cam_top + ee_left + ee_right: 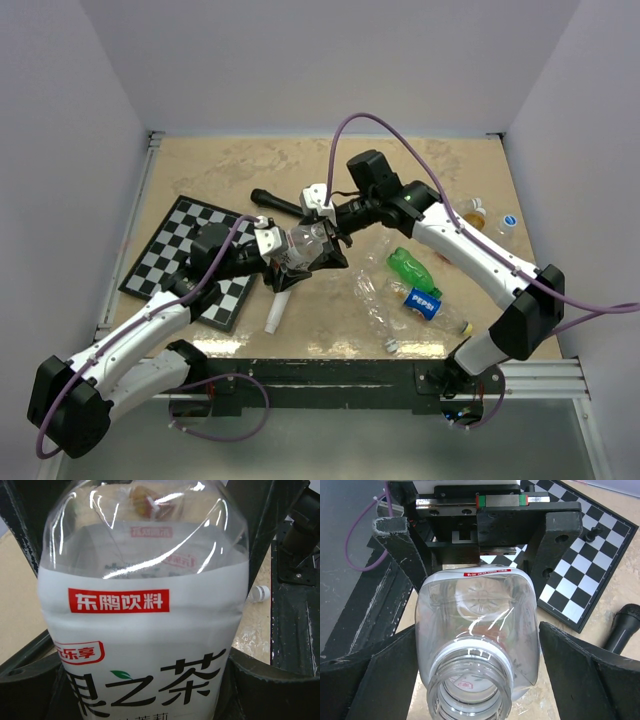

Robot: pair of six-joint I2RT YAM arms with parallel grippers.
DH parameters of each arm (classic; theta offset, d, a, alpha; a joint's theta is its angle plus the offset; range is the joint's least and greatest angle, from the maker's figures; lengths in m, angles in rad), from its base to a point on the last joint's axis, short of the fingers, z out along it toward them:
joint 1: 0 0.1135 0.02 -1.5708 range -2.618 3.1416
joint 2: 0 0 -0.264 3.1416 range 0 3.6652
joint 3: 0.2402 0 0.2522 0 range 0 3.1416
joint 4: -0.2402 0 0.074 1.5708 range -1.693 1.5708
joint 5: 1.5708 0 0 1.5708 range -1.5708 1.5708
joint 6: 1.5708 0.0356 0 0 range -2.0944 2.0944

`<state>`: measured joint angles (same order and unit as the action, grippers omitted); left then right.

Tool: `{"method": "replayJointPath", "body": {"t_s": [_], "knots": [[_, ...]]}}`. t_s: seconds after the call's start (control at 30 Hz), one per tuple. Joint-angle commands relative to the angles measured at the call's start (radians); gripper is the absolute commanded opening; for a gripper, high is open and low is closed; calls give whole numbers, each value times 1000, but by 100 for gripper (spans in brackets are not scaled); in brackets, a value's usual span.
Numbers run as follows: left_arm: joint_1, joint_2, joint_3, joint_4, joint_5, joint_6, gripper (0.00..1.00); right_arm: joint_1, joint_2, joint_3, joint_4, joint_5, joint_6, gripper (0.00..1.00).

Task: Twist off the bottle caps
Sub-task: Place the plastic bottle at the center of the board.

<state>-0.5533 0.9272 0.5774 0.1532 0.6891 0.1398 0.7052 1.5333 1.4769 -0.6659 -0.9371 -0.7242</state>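
— Bottle (480, 630) mouth up close: capped?
— No, bare threads. Right gripper (477, 675) fingers (590, 675) spread wide at 3 and 9 o'clock of the neck, apparently not touching.
— Left gripper (283, 258)?
— Part-closed, pinching the bottle's body. One white-capped clear bottle lies on the table (20, 595), at the held bottle's 3 o'clock.

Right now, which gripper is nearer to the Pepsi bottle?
Right. The right gripper, open around the tea bottle's neck, is left of the Pepsi bottle; the left gripper, holding that tea bottle, is farther left.
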Motion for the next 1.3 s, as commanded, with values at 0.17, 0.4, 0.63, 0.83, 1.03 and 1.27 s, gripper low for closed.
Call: {"method": "replayJointPath", "body": {"t_s": [0.17, 0.4, 0.63, 0.83, 1.03, 1.27], "knots": [[-5, -5, 25, 48, 15, -3, 0, 8, -13, 13, 14, -58, 6, 81], [-4, -10, 29, 45, 0, -2, 0, 10, 5, 20, -44, -100, -52, 36], [-4, -47, 29, 32, -72, -8, 56, 5, -2, 40, -49, -83, -32, 20], [0, -146, 26, -1, -206, 24, 91, -94, -44, 10, -18, -72, 22, 19], [0, -246, 16, -24, -390, 53, 100, -265, -82, -4, -3, -5, 55, 18], [1, -263, 18, -40, -563, 47, 100, -470, -7, 58, 144, 353, 265, 21]]}}
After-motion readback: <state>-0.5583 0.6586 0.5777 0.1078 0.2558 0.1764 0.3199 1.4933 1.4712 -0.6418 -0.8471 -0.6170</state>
